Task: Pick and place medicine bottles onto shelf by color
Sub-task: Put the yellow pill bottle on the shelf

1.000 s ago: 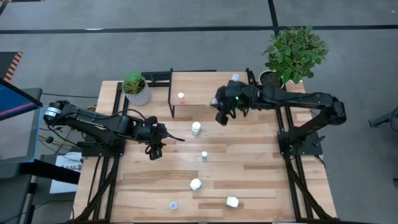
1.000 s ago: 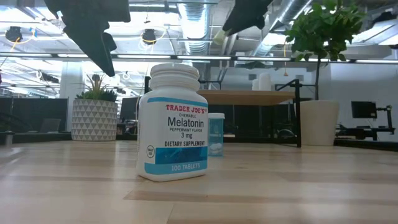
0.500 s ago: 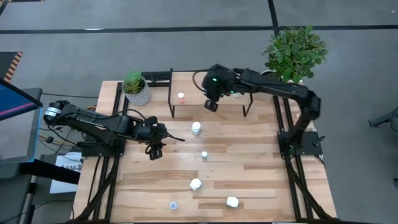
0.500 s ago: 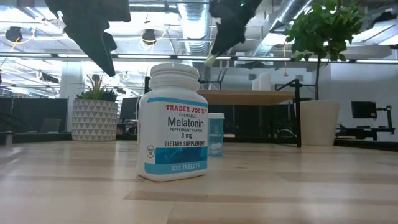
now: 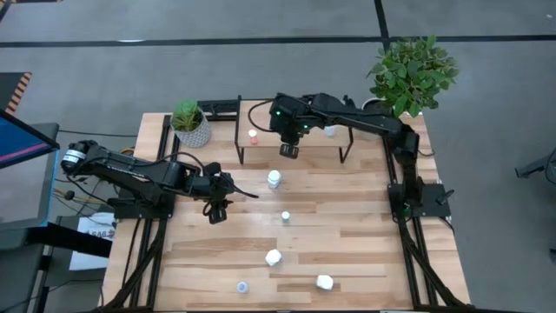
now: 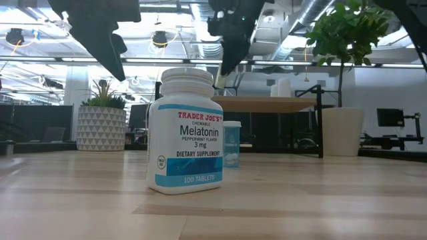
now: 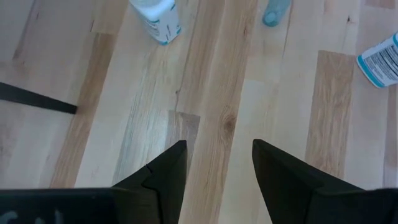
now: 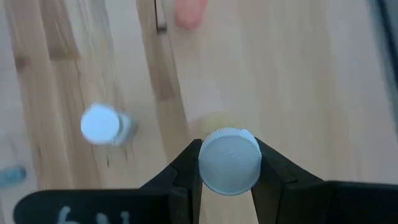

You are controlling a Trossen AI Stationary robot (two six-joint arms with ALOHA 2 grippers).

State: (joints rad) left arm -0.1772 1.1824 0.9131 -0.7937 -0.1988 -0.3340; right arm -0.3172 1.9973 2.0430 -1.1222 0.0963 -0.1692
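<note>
My right gripper (image 5: 289,150) hangs over the front edge of the shelf (image 5: 313,117), shut on a small white-capped medicine bottle (image 8: 229,160). An orange-red bottle (image 5: 253,136) stands on the shelf's left part. On the table stand or lie a white bottle (image 5: 274,179), a tiny one (image 5: 285,216), a second white one (image 5: 273,257), a pale-blue one (image 5: 241,286) and another white one (image 5: 324,282). My left gripper (image 5: 217,213) waits open above bare table at the left, with nothing between its fingers (image 7: 168,171). My right gripper pinches the bottle between its two fingers, one on either side of the white cap (image 8: 205,163). The fingers slant down from above, and the bottle lies along them with its cap toward the wrist. It hangs clear of the shelf; its pale lower end (image 6: 220,80) shows below the fingertips.
A small potted plant (image 5: 189,123) stands at the table's far left corner, beside the shelf. A larger plant (image 5: 410,74) stands at the far right. The shelf's black legs (image 5: 241,143) rise from the table. In the low view a big Melatonin bottle (image 6: 185,130) stands close to the camera.
My right gripper has carried the bottle toward the table's left along the shelf, sinking a little and tipping further downward. It has stayed shut on the bottle.
</note>
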